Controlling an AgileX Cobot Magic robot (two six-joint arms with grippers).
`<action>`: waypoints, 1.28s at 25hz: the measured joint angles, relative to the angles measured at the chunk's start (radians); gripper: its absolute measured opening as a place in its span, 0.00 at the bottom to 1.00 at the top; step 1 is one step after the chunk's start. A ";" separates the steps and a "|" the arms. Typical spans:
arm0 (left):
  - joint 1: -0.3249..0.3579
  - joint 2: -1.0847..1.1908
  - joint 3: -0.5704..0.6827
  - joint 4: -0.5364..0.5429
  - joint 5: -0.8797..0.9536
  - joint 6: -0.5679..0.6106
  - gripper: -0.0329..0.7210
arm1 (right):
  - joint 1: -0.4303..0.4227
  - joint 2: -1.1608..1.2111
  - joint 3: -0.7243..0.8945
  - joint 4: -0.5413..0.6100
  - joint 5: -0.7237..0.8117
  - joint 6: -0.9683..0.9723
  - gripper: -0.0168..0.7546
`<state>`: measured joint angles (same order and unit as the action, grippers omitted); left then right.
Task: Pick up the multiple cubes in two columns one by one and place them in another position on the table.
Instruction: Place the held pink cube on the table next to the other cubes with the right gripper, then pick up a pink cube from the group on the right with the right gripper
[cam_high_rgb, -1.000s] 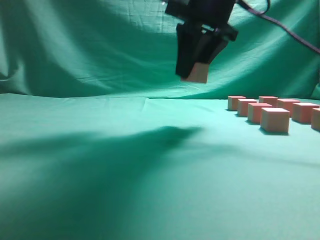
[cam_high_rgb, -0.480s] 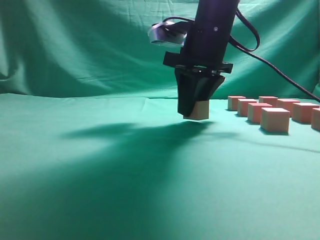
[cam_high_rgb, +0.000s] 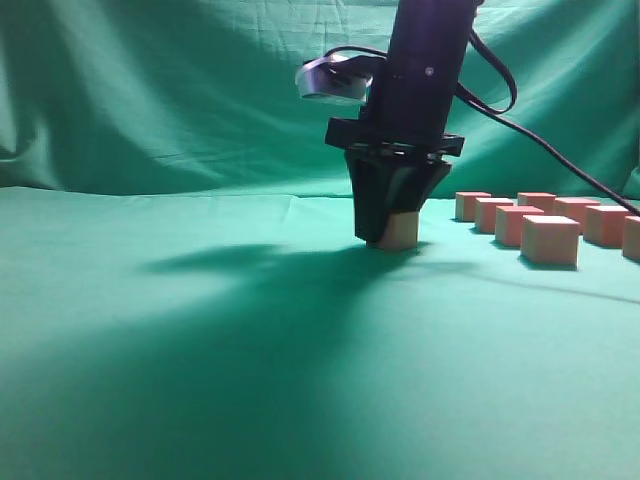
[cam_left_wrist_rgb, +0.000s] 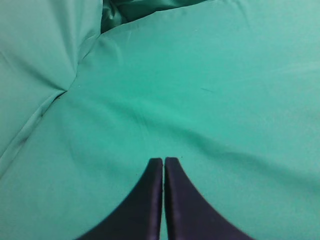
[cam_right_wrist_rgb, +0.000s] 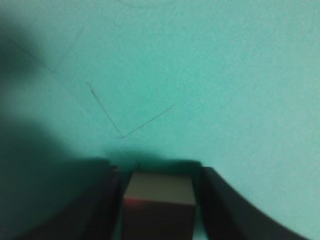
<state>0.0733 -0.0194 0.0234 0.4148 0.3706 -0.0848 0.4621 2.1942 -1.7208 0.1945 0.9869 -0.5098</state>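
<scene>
Right gripper, pointing straight down at mid-table, stands with its fingers parted around a tan cube resting on the green cloth table; narrow gaps show beside the cube. Remaining cubes sit in two columns at right. Left gripper is pressed together.

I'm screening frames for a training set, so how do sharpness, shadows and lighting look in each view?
Exterior view: fairly sharp; a broad dark shadow spreads over the green cloth table left of the right gripper.
Right wrist view: soft and blurred; the small tan cube between the fingers looks dim, with the left corner shadowed.
Left wrist view: evenly lit, cloth folds readable.
</scene>
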 joint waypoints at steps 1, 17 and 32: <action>0.000 0.000 0.000 0.000 0.000 0.000 0.04 | 0.000 0.000 -0.007 0.000 0.005 0.000 0.55; 0.000 0.000 0.000 0.000 0.000 0.000 0.04 | 0.000 -0.141 -0.315 0.000 0.253 0.192 0.75; 0.000 0.000 0.000 0.000 0.000 0.000 0.04 | -0.182 -0.738 0.315 -0.239 0.268 0.540 0.75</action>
<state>0.0733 -0.0194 0.0234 0.4148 0.3706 -0.0848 0.2799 1.4567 -1.4059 -0.0450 1.2545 0.0305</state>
